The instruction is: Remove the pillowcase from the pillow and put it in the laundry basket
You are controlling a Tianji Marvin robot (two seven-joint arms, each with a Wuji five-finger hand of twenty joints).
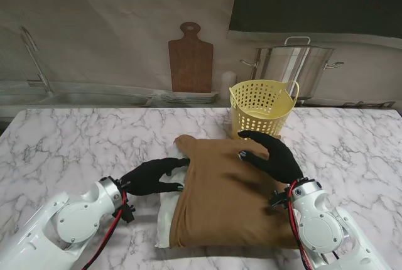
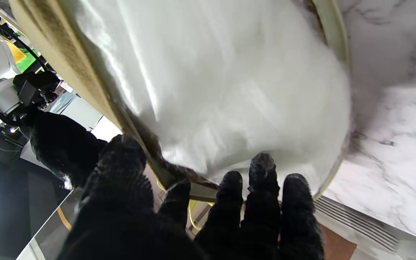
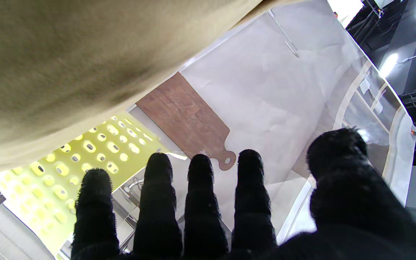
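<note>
Even, soft light on the tabletop (image 1: pixel 75 138); wrist views are blurred close up, with ceiling lamps glaring.

pillow (image 1: pixel 168 215) in pillowcase (image 1: pixel 229 198), basket (image 1: pixel 261 108) just behind.

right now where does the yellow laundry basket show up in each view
Stand view: the laundry basket stands just beyond the pillow's far end, right of centre.
Left wrist view: not clearly in it.
Right wrist view: its perforated wall fills the lower left, under the brown pillowcase.
Shared landmark: the wooden cutting board.
</note>
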